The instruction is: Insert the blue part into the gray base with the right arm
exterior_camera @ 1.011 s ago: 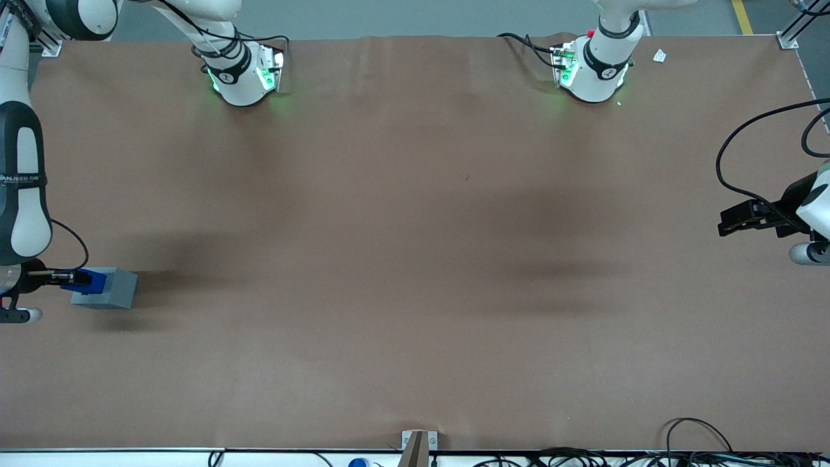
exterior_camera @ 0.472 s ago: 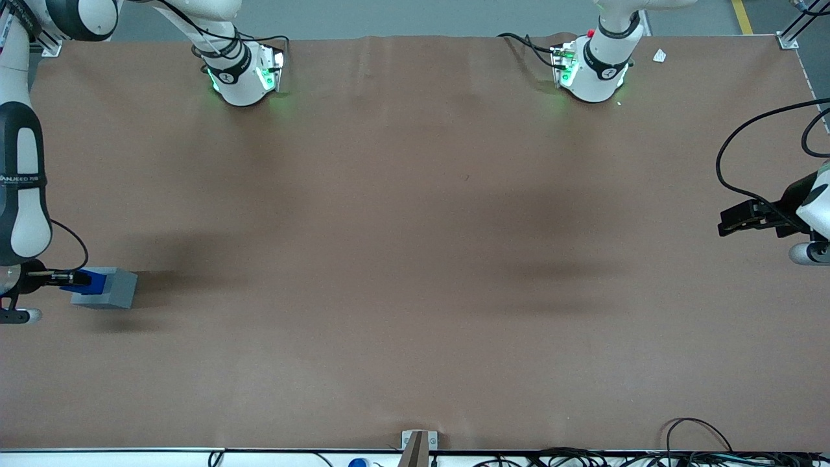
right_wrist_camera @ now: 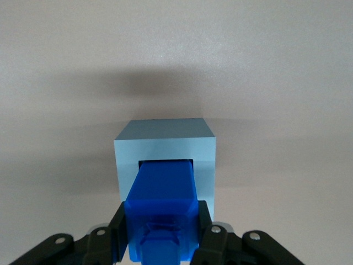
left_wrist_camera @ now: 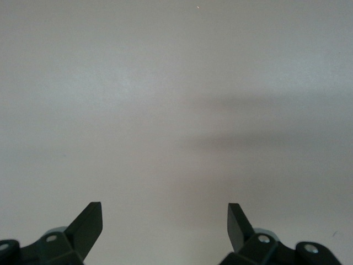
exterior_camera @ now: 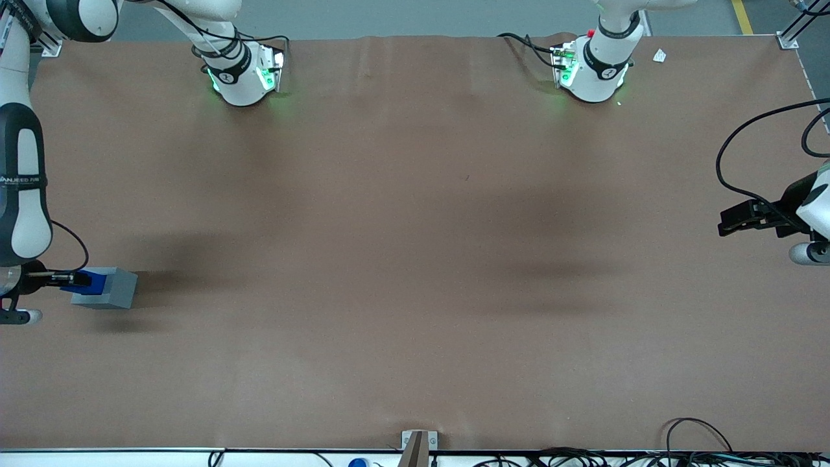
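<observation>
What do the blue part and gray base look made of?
The blue part, clamped in the gripper with its end in the socket: likely glossy, slightly translucent plastic, with bright edges. The gray base: probably matte moulded or printed plastic, with flat, even faces. Neither is certain.

The blue part (right_wrist_camera: 164, 207) — clamped between the tool's (right_wrist_camera: 160, 234) fingers — sits partly sunk in the gray base's (right_wrist_camera: 164, 148) socket, at the working arm's end of the table.

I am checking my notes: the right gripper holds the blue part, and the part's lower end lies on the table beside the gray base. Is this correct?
Not quite. The gripper does hold the blue part, but the part's lower end is entering the socket of the gray base, not lying on the table beside it. The right wrist view shows this.
</observation>
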You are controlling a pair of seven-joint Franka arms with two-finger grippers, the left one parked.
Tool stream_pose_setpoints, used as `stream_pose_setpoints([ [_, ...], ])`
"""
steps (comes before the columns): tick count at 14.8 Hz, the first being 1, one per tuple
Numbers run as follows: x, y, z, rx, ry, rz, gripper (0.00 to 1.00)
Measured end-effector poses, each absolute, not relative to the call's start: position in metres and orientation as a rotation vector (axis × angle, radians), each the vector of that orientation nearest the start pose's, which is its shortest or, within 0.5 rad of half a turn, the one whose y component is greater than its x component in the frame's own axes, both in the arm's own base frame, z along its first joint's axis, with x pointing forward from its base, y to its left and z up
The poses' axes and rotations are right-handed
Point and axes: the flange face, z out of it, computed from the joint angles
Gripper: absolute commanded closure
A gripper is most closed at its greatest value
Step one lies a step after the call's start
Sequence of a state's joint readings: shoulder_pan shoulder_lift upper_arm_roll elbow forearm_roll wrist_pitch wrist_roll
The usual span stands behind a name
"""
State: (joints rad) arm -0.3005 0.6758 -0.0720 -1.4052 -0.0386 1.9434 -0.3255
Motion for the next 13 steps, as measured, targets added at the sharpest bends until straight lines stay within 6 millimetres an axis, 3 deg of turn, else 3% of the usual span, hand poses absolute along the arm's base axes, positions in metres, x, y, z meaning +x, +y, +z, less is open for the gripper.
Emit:
stream_pose_setpoints([
  [2, 0.664, -0.252, 0.2918, -3.16, 0.028, 0.252, 0.91],
  [3, 0.6641, -0.252, 0.29, -3.159, 0.027, 0.254, 0.81],
  [4, 0.6643, -0.2521, 0.2885, -3.159, 0.027, 0.256, 0.64],
  [6, 0.6646, -0.2521, 0.2871, -3.159, 0.027, 0.257, 0.0],
  [13, 0.6646, -0.2499, 0.2896, -3.15, 0.024, 0.28, 0.0],
])
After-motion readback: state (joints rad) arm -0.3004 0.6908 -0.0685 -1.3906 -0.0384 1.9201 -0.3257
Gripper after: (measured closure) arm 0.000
